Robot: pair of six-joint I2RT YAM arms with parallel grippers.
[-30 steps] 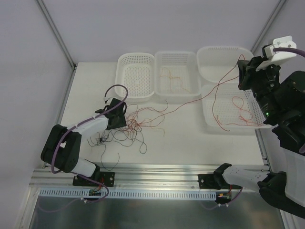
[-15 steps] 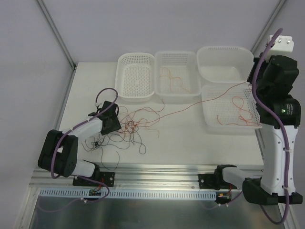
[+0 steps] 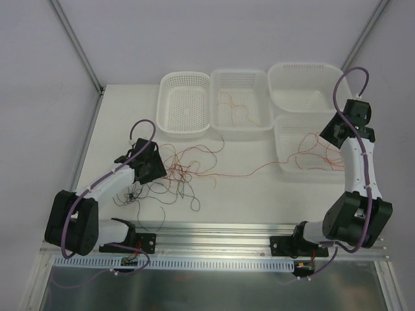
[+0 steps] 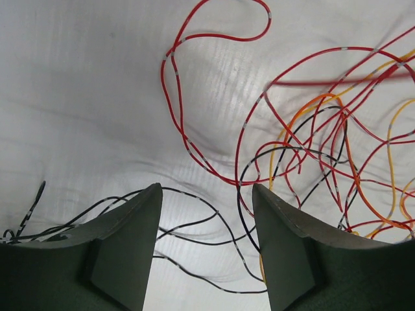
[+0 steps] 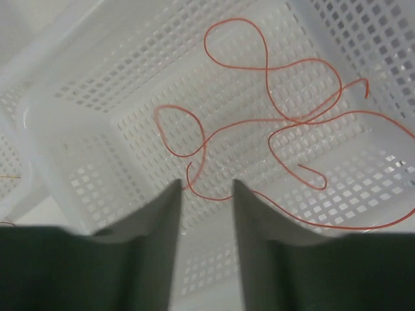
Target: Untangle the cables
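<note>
right wrist shows orange cable [image 5: 292, 120] in basket [image 5: 84, 162]; left wrist, tangled cables [image 4: 305, 152].

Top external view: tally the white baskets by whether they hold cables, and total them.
Baskets with cables: 2 (middle basket, near right basket)
Baskets without cables: 2 (left basket, far right basket)
Total: 4 baskets

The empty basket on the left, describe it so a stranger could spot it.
Four white baskets sit at the table's far side. Take the leftmost basket of them. Its mesh floor is bare, while the neighbour beside it holds a thin red wire.
</note>
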